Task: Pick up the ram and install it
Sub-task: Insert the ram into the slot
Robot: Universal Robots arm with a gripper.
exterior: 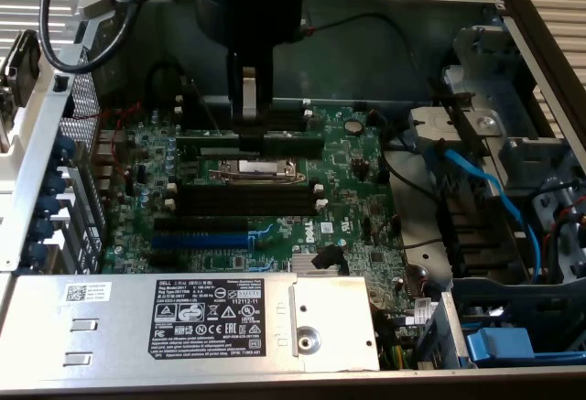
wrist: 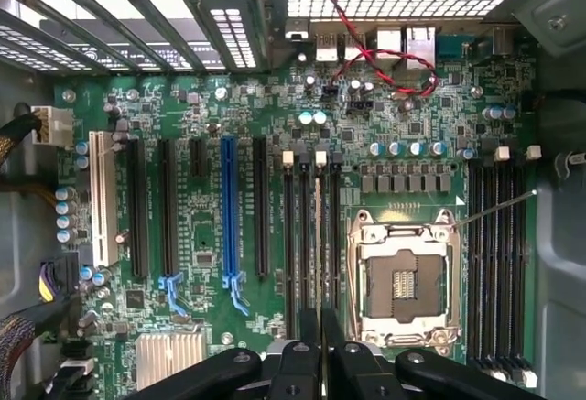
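Note:
The ram (exterior: pixel 298 142), a long dark-green stick, hangs level well above the motherboard on the near side of the CPU socket (exterior: pixel 255 169), and my gripper (exterior: pixel 249 127) is shut on its middle from above. In the wrist view I see the ram (wrist: pixel 318 235) edge-on as a thin line running out from between my black fingers (wrist: pixel 298 363). It lies along the group of long black slots with white end clips (wrist: pixel 311 157), over one of the middle slots. It does not touch the slot.
The open computer case has metal walls (exterior: pixel 37 171) all round. A blue slot (wrist: pixel 229 208) and more black slots (wrist: pixel 499 254) flank the socket (wrist: pixel 403 281). The grey power supply (exterior: pixel 220 322), a blue cable (exterior: pixel 485 185) and red wires (wrist: pixel 375 57) are nearby.

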